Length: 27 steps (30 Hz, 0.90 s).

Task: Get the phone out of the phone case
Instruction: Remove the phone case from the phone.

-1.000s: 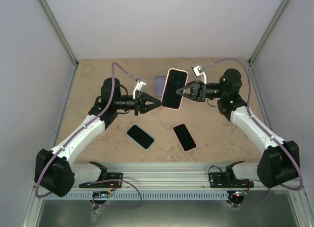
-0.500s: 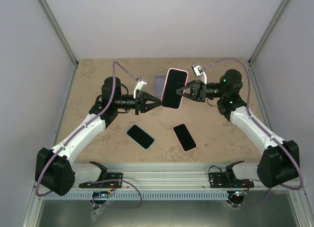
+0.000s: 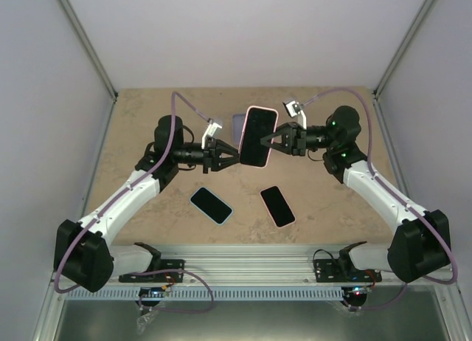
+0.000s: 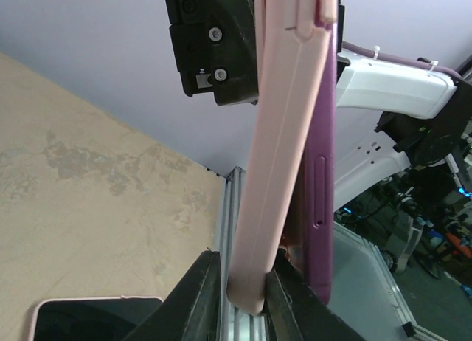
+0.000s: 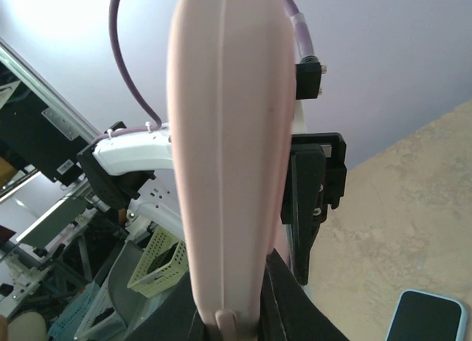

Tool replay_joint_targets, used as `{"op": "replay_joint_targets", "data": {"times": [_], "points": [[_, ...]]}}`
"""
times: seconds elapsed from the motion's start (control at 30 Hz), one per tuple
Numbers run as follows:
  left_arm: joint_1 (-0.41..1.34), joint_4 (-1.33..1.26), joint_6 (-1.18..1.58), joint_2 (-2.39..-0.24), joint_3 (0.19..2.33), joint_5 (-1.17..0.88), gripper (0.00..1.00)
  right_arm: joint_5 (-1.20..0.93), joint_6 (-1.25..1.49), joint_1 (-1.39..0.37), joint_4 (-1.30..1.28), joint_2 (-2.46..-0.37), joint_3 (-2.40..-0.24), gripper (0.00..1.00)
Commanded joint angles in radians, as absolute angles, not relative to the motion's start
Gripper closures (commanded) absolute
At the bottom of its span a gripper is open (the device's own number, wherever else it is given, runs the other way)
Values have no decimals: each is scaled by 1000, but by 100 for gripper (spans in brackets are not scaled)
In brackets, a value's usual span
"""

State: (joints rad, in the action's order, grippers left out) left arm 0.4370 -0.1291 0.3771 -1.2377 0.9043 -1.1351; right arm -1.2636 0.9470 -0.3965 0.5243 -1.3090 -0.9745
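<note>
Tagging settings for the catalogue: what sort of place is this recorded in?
Probably a robotics lab test cell: a tan tabletop boxed in by plain pale wall panels on an aluminium frame, and beyond it the right wrist view shows a mesh basket among workshop clutter.

My right claw (image 3: 264, 144) has carried the pink-cased phone (image 3: 258, 136) a little toward the table's (image 3: 332, 208) left edge, and my left claw (image 3: 237, 155) is now slightly open around its rim
</note>
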Motion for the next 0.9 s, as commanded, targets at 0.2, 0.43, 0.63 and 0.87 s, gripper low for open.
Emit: {"op": "replay_joint_targets", "data": {"times": [0.2, 0.43, 0.63, 0.87], "points": [[433, -461, 633, -1253, 828, -1143, 78, -1428, 948, -491, 602, -1280, -996, 99], [433, -576, 732, -1245, 822, -1134, 77, -1408, 941, -506, 597, -1300, -982, 99], [438, -642, 784, -1268, 814, -1119, 80, -1380, 936, -511, 586, -1336, -984, 99], [440, -855, 943, -1260, 757, -1133, 100, -1342, 835, -494, 439, -1361, -1025, 100]]}}
